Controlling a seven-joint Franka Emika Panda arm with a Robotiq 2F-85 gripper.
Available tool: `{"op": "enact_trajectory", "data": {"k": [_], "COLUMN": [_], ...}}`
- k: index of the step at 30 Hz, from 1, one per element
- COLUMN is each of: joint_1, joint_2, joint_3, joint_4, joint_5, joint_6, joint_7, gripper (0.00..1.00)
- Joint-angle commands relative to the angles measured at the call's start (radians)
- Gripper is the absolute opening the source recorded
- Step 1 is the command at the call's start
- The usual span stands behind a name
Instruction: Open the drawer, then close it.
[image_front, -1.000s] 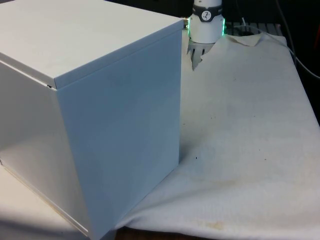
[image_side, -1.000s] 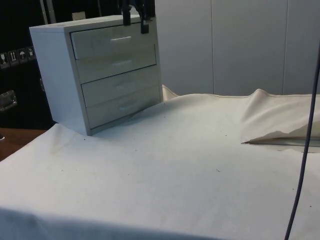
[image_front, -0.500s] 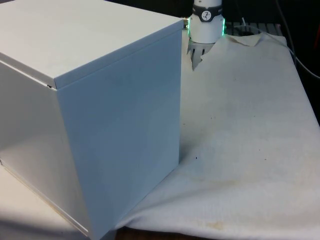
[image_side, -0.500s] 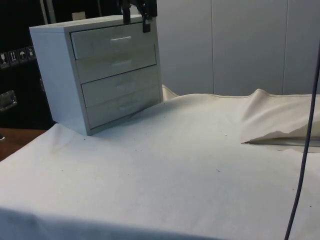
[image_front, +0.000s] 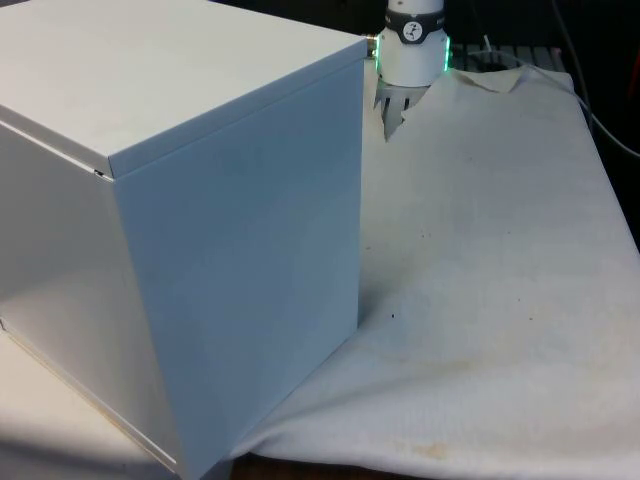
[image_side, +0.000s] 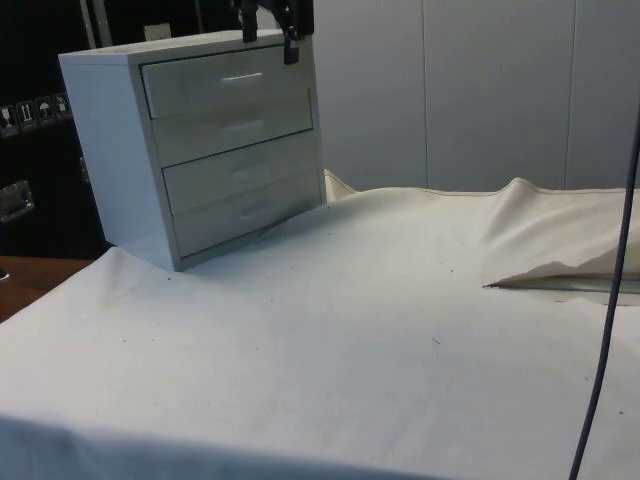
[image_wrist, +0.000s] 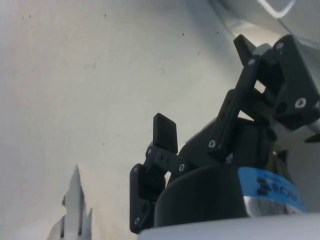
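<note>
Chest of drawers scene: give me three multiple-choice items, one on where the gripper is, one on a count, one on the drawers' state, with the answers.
1. In the side view, where is the gripper?
A. Up at the top front edge of the chest of drawers
B. Low by the bottom drawer
C. Out over the cloth, far from the chest

2. How many drawer fronts does the chest show?
A. Two
B. Four
C. Six

3. What state are the drawers in?
A. Top one pulled far out
B. All pushed in
C. Bottom one taken out

Answers: 1 A, the black fingers hang by the chest's upper edge. 2 B, four fronts are stacked, the top drawer uppermost. 3 B, every front sits flush with the frame.
</note>
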Motion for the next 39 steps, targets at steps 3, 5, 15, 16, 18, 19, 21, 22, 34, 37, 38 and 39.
{"op": "enact_trajectory", "data": {"k": [3,5,15,16,18,19,21,22,34,37,38,39], "joint_1": [-0.003,-0.003,-0.005,-0.005,-0.006,-0.001,-0.006,-0.006,-0.007,-0.008,-0.008,-0.009], "joint_2": [-0.003,-0.003,0.005,0.006,0.011,0.006,0.016,0.019,0.058,0.061,0.063,0.065], "joint_3": [0.000,-0.001,-0.008,-0.009,-0.014,-0.012,-0.017,-0.018,-0.050,-0.057,-0.060,-0.067], "joint_4": [-0.010,-0.013,-0.043,-0.047,-0.054,-0.054,-0.056,-0.056,-0.069,-0.077,-0.080,-0.087], "joint_5": [-0.042,-0.052,-0.098,-0.101,-0.109,-0.090,-0.113,-0.114,-0.113,-0.114,-0.114,-0.113], "joint_6": [0.039,0.049,0.127,0.136,0.159,0.137,0.173,0.180,0.290,0.311,0.321,0.340], "joint_7": [0.008,0.008,0.043,0.047,0.066,0.049,0.078,0.084,0.133,0.137,0.139,0.138], "gripper": [1.00,1.00,1.00,1.00,1.00,1.00,1.00,1.00,1.00,1.00,1.00,1.00]}}
